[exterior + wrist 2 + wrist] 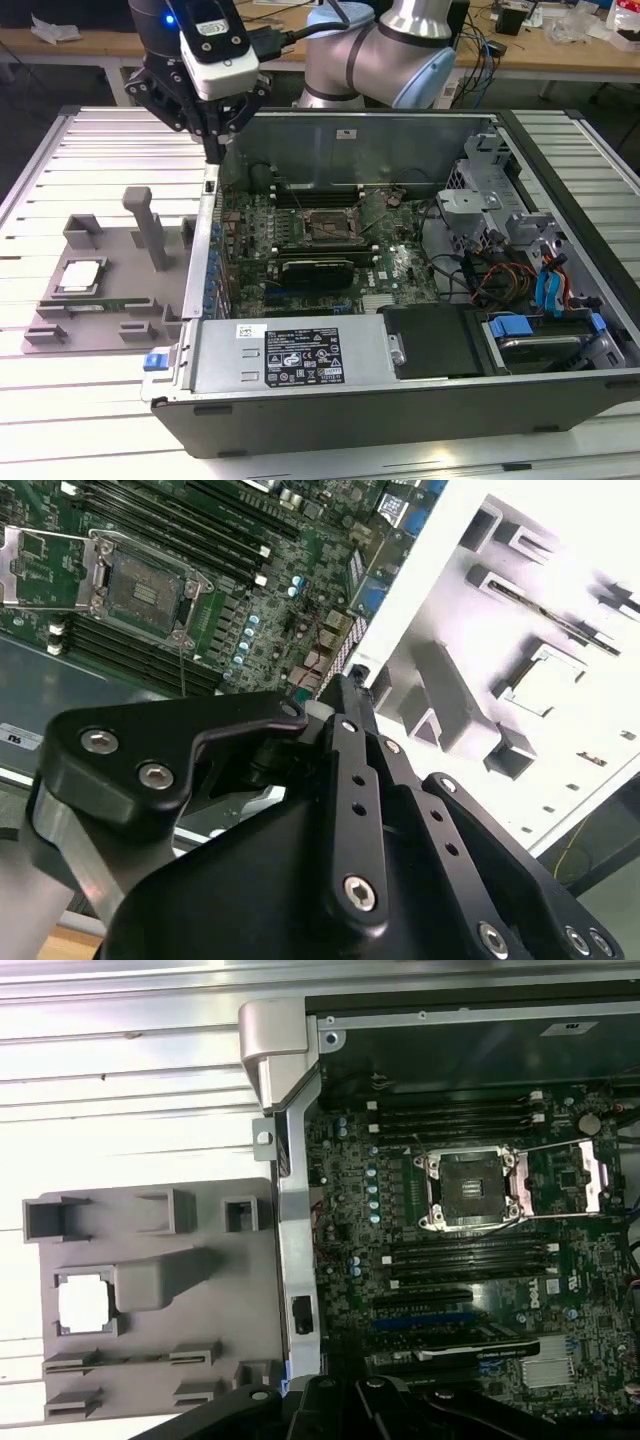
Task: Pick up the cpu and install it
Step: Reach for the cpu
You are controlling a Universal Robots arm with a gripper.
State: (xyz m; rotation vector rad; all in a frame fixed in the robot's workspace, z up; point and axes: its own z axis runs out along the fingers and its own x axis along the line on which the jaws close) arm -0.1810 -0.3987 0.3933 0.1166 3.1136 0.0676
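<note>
Cpu [80,275] lies near 7 o'clock from gripper [214,150] in the exterior view, well apart; gripper is closed, empty.

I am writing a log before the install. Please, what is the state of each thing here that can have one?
cpu: lying flat in its recess on the grey holder, not picked up.
socket: cover swung open, empty.
computer case: side open, board exposed.
hand: shut, holding nothing, over the case's wall at the exterior view's left.
</note>
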